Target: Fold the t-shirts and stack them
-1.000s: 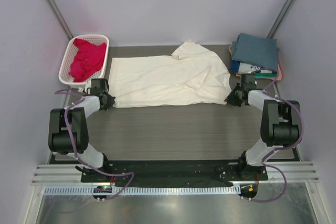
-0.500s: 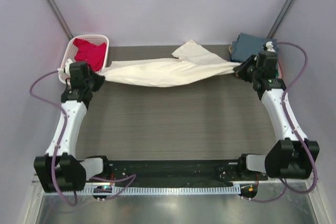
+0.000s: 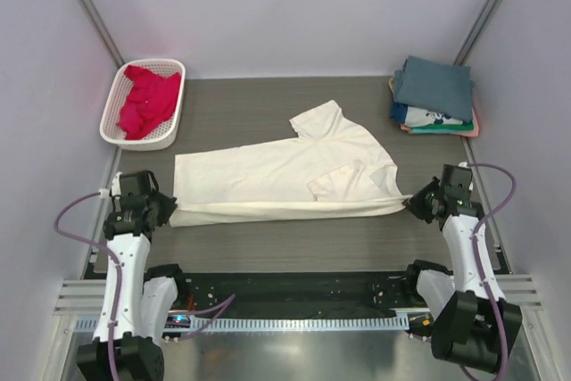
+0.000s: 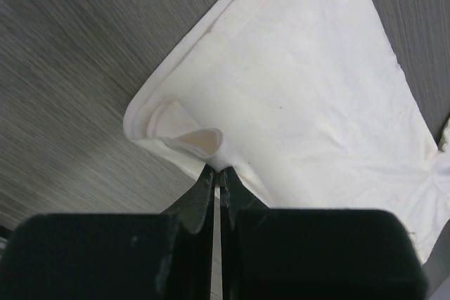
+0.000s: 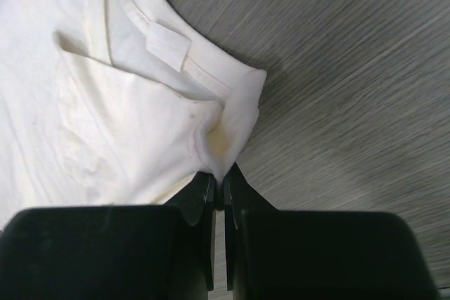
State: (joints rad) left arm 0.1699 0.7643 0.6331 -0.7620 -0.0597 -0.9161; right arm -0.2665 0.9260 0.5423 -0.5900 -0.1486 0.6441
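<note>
I hold the cream shirt (image 3: 268, 176) by two corners on the table (image 3: 268, 243).
The basket (image 3: 143, 142) with the crimson shirt (image 3: 143, 103) sits far left and the folded stack (image 3: 434, 95) far right, both close to it. My left gripper (image 3: 168, 213) and right gripper (image 3: 412, 204) each pinch a near corner. The shirt is folded lengthwise, its near edge held up off the table.

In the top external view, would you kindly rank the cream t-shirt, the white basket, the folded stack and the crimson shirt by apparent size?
1. cream t-shirt
2. white basket and folded stack: they look about alike, so not ranked
3. crimson shirt, lying inside the basket
</note>
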